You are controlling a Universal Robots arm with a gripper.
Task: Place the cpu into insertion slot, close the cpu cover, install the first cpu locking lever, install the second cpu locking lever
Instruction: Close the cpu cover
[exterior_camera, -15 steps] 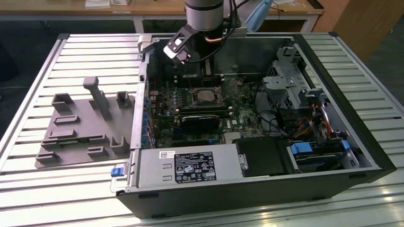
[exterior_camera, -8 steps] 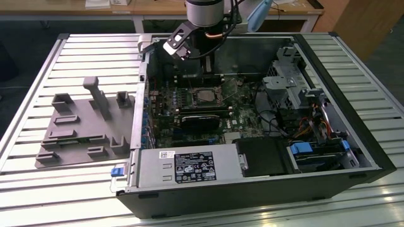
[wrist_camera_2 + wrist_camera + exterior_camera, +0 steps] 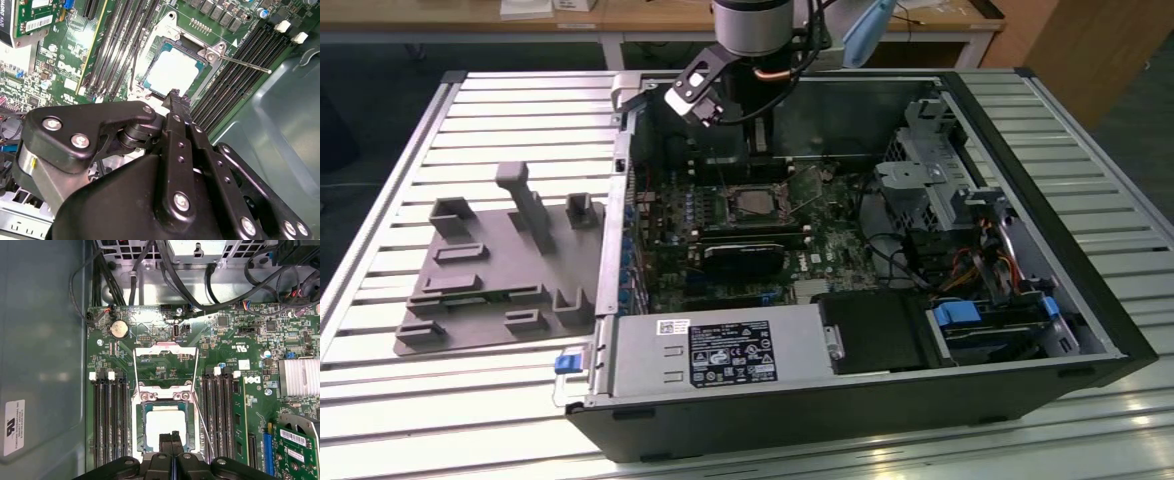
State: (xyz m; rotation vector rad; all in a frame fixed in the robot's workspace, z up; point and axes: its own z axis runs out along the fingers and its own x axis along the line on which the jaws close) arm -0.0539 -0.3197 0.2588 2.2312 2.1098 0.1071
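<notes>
The cpu [image 3: 164,426] lies flat in the insertion slot [image 3: 141,427], its pale silver top facing up; it also shows in the second wrist view [image 3: 172,70] and the exterior view [image 3: 750,201]. The cpu cover [image 3: 165,347] looks swung open beyond the slot, with green board visible through its window. A thin locking lever [image 3: 202,425] stands free beside the slot, and its rod [image 3: 242,63] sticks out over the memory slots. My gripper [image 3: 171,439] is shut with nothing between its fingers. Its tips [image 3: 175,96] hover over the chip's near edge.
The motherboard sits inside an open black computer case [image 3: 1067,330] on a slatted metal table. Black memory slots [image 3: 110,420] flank the socket on both sides. Cable bundles [image 3: 200,285], a drive cage [image 3: 927,150] and a grey power supply [image 3: 707,355] crowd the case. A grey fixture plate [image 3: 494,270] lies outside it.
</notes>
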